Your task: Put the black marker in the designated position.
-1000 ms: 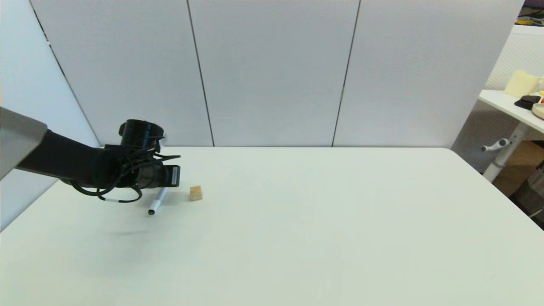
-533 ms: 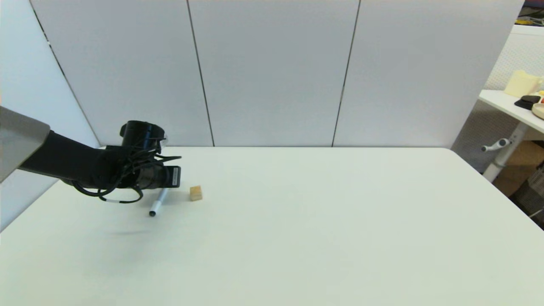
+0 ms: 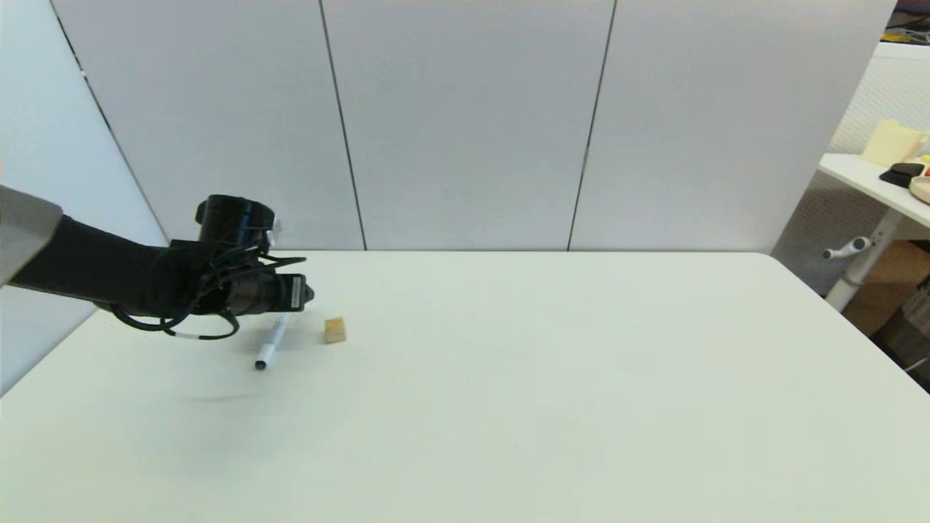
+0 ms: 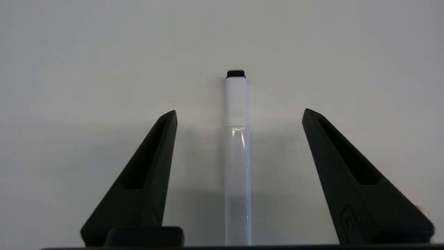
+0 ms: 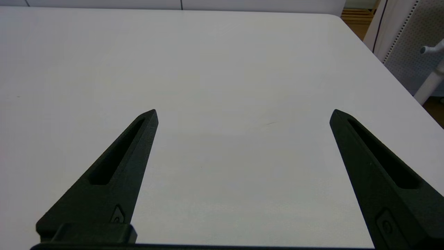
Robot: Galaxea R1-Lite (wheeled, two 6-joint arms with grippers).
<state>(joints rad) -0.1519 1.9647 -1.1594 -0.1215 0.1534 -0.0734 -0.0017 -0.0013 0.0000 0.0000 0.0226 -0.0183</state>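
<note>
White table [image 3: 552,407], grey panels behind. At left, left gripper [image 4: 239,114] over black marker [image 3: 270,344], fingers spread wide either side of the barrel, not touching. Just right, tan cube [image 3: 335,330]. Probably just released; withdrawing needed next. Ample bare room rightward. Right gripper [image 5: 242,113] wide, idle.

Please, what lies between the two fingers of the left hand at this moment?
In the left wrist view, the black marker lies on the white table between the open fingers of the left hand, touching neither.
</note>
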